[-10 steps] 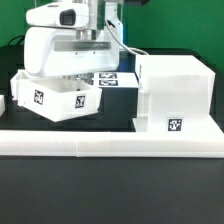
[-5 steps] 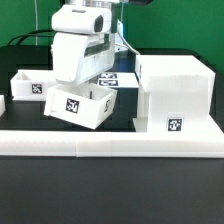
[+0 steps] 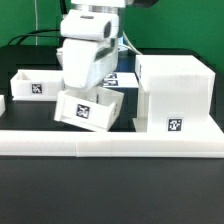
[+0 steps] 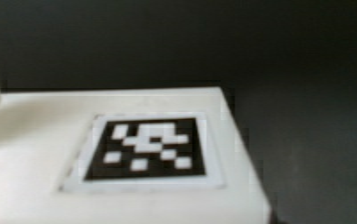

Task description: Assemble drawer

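Observation:
My gripper (image 3: 89, 91) is shut on a small white open-top drawer box (image 3: 90, 113) and holds it tilted, just above the table, left of the large white casing (image 3: 175, 92) in the exterior view. The box's tag faces the camera. The fingertips are hidden behind the hand and the box rim. A second small drawer box (image 3: 34, 86) stands at the exterior view's left. The wrist view shows a white face of the held box (image 4: 33, 140) with its black-and-white tag (image 4: 148, 150); a rounded white part, most likely a finger, shows at its left edge.
The long low white L-shaped rail (image 3: 110, 142) runs along the front and under the casing. The marker board (image 3: 120, 80) lies flat behind the held box. A small white part (image 3: 3, 103) sits at the far left edge.
My gripper has carried the small drawer box toward the exterior view's right, closer to the casing, and tipped it more steeply. The second box at the left now shows in full.

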Tool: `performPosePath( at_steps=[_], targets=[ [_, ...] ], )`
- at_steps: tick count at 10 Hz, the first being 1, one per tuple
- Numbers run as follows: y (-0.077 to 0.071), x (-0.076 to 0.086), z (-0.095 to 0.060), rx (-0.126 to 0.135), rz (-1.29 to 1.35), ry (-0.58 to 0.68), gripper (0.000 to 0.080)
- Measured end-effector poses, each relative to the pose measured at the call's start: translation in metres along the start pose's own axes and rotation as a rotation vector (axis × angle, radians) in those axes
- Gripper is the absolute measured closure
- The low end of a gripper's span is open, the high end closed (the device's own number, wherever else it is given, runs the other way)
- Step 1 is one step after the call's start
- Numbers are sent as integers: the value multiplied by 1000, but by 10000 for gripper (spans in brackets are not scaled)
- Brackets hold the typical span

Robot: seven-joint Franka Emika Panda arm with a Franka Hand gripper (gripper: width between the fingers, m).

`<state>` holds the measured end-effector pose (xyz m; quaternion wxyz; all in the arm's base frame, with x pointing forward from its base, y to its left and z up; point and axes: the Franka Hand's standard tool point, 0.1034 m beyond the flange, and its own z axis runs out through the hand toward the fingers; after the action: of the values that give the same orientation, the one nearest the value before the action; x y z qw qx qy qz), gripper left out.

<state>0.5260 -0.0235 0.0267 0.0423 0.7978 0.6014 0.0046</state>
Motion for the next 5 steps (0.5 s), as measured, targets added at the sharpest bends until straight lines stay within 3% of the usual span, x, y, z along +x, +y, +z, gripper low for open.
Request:
performPosePath(
  at_steps=[2, 5],
  targets=[
    [0, 4, 0, 22, -16, -7, 758],
    [-1, 3, 1, 26, -13, -8, 758]
  ],
)
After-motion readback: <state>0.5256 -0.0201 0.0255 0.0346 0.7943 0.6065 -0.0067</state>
